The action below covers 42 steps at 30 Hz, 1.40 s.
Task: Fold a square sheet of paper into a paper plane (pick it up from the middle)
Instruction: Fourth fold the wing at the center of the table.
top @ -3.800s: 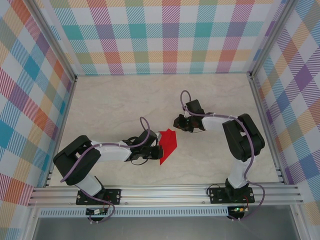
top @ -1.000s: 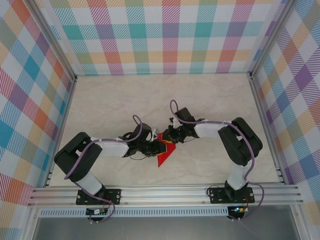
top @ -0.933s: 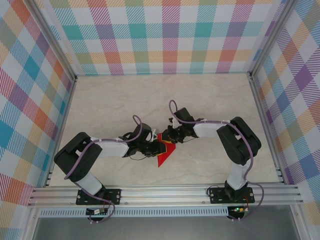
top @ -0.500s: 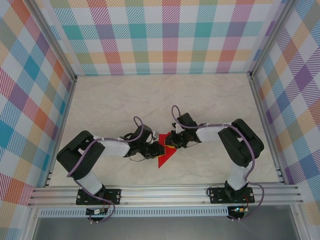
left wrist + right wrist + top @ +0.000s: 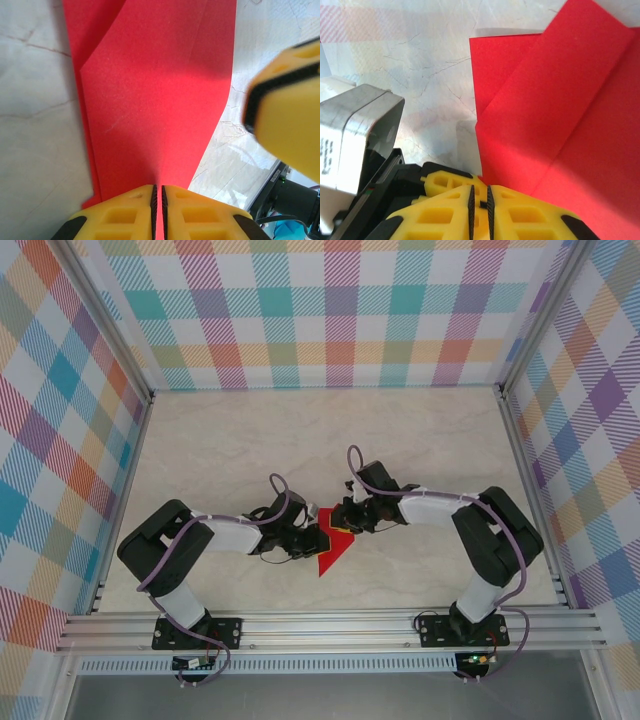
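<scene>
Top view: the red paper (image 5: 333,552), partly folded and pointed toward me, sits at centre front of the bench (image 5: 250,440), between the two arms. The left jaws are at its left edge and the right jaws over its far end, just beside each other.

Left wrist view: the left jaws are closed on the paper's near edge, and folded layers spread out ahead. A yellow finger (image 5: 287,110) of the other arm hangs close on the right.

Right wrist view: the right jaws are pinched shut at a corner of the paper, beside a crease.

Hazards, in my judgement:
- Opposing pulls could tear the paper or skew the crease.
- The crowded fingers could collide.
- A shallow pinch could slip.
</scene>
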Motion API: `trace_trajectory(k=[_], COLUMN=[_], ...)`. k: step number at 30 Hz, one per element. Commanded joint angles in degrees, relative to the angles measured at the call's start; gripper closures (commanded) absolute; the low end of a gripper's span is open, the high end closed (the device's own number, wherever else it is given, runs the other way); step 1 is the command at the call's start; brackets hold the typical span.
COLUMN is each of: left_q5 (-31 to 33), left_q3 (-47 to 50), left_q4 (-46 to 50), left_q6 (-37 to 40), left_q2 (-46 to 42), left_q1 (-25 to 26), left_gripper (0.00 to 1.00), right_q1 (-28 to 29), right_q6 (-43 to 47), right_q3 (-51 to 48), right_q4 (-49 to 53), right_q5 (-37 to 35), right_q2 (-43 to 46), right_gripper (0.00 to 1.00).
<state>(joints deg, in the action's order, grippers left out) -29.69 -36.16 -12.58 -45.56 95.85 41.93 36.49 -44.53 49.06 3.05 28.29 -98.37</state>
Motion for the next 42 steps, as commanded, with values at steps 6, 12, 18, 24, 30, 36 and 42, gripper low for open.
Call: trace_trajectory(k=[6,12,18,24,30,36,42], left_q5=[1.09,-3.30,-5.05,-2.90,-1.57,-4.98,-7.04], left_q3=[1.18,1.29,-1.46,-0.54,4.95,9.42,9.39], left_q4=[2.93,-2.83,-5.23,-4.56,-4.42,-6.01,-1.39], left_q6=[1.28,-0.99,-2.99,-4.22,-4.17,-4.20,-0.78], left_q2=[0.13,-2.50,-2.43,2.10,1.71,-0.24,-4.10], left_q1=[1.10,1.10,1.09,0.99,1.13,1.54,2.91], left_gripper=[0.86,0.82,0.80,0.83,0.83,0.82,0.80], right_q1=[0.78,0.78,0.78,0.78,0.73,0.78,0.78], right_q6=[-0.66,-0.51,-0.03,-0.07,0.00,0.32,0.24], right_q3=[2.75,1.33,0.47,0.69,0.60,0.53,0.60], right_q4=[-1.58,-1.10,-0.68,-0.89,-1.08,-0.43,-0.43], right_q5=[0.17,-2.23,-2.82,-2.90,-2.87,-3.89,-3.95], right_q2=[-6.91,-9.41,-8.87,-9.43,-10.03,-10.08,-10.39], right_gripper=[0.86,0.88,0.88,0.88,0.88,0.88,0.88])
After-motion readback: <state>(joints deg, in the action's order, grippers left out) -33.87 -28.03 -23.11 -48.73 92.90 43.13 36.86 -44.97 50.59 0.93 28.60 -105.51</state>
